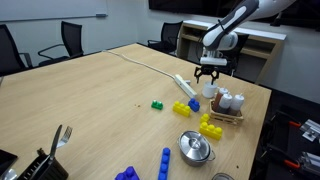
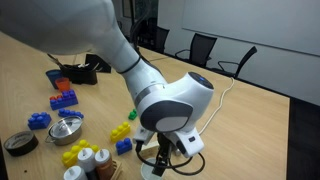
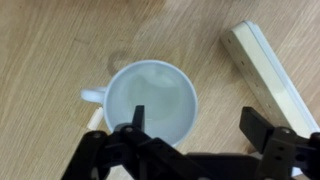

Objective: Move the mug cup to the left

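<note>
Wrist view alone shows the mug empty beneath parted jaws.

Taking the mug as the mark: sits flat on the table. Straight above the mug, the gripper, jaws spread, one finger over the bowl, the other out past the rim. Right of the mug in the wrist view, near but apart, a long bar; mug handle on the opposite side. Over in an exterior view, just right of the mug, a tray with bottles standing in it. Nearer the camera than the mug, a cluster of blocks; farther out that way, a pot. Left of the mug, well apart, a lone block.
</note>
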Robot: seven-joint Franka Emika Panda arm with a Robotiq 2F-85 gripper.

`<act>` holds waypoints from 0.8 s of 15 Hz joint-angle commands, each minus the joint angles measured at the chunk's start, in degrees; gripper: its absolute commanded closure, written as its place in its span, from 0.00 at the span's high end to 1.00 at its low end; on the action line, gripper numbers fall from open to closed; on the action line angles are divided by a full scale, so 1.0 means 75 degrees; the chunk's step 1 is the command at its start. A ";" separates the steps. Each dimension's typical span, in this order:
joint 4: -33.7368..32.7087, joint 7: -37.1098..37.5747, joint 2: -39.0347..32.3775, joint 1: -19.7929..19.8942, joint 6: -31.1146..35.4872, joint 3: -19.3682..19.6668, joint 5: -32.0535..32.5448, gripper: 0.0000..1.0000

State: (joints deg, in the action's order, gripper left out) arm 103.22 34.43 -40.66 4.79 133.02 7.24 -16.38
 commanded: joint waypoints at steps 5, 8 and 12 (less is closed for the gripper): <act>-0.0398 0.0077 -0.0270 0.0039 0.0021 0.0009 -0.0170 0.38; -0.0396 0.0101 -0.0248 0.0040 0.0034 0.0045 -0.0148 0.16; -0.0324 0.0082 -0.0205 0.0065 0.0056 0.0081 -0.0151 0.00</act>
State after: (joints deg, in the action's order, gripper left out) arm 100.62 35.03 -42.53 4.97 133.16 7.78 -16.39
